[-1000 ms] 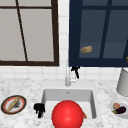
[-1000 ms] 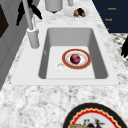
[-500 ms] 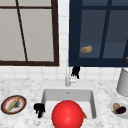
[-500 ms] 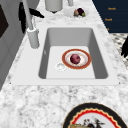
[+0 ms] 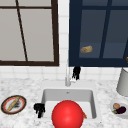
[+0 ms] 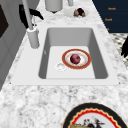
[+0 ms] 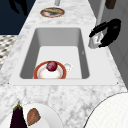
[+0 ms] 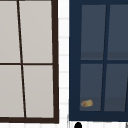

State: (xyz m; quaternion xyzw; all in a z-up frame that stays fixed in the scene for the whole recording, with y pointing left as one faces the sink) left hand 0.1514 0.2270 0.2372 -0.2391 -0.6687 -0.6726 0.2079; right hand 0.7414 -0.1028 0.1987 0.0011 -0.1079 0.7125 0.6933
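My right hand [image 5: 76, 72] is behind the sink at the faucet [image 5: 67, 77]. In the right side view this right hand [image 7: 111, 30] has its fingers curled over the faucet handle [image 7: 94, 41]; it also shows in the left side view [image 6: 24, 15]. My left hand [image 5: 39, 109] hangs at the sink's front left corner with relaxed fingers pointing down and nothing in them. A round red fruit [image 6: 75, 58] lies on an orange-rimmed plate [image 6: 65, 60] in the sink basin [image 6: 51, 37]. In the front view a large red ball hides the red fruit [image 5: 67, 115].
A patterned plate [image 5: 5, 106] with a bread stick sits on the left counter. At the right are a white plate [image 7: 47, 117] with an eggplant and a grey pot [image 5: 123, 82]. A bread roll [image 8: 87, 103] lies behind the blue cabinet's glass.
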